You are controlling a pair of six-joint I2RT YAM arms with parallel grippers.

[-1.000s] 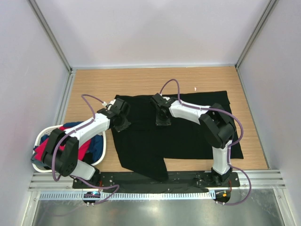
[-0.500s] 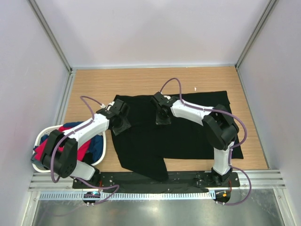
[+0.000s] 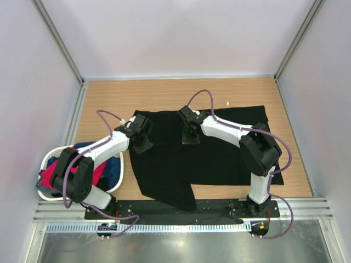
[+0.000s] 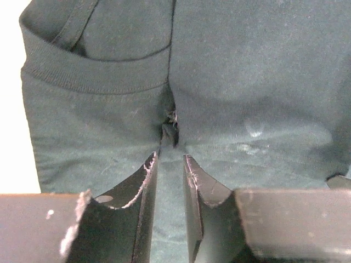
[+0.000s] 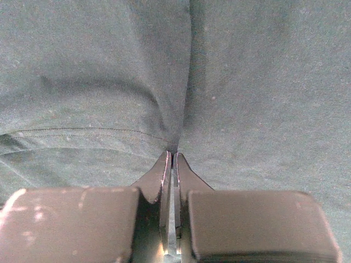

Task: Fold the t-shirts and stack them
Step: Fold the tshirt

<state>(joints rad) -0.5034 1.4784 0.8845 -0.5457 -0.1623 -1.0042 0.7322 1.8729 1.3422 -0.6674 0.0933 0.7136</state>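
Note:
A large black t-shirt (image 3: 219, 156) lies spread on the wooden table. My left gripper (image 3: 141, 144) rests on its left part, just below the ribbed neck collar (image 4: 93, 74). In the left wrist view the left gripper (image 4: 169, 159) is open by a narrow gap, with black t-shirt (image 4: 252, 82) cloth lying in the gap and a small pucker just ahead of the tips. My right gripper (image 3: 189, 138) sits on the shirt's upper middle. Seen from the right wrist, the right gripper (image 5: 171, 155) is shut on a pinched crease of the black t-shirt (image 5: 258, 82).
A white oval basket (image 3: 44, 163) stands at the near left and holds a red shirt (image 3: 48, 176) and a blue shirt (image 3: 113, 169). A tiny white scrap (image 3: 228, 103) lies on the bare wood behind the shirt. Walls close off three sides.
Both arms have stayed almost in place on the shirt. The right arm's elbow has drifted slightly right, and the shirt's lower left edge has not shifted.

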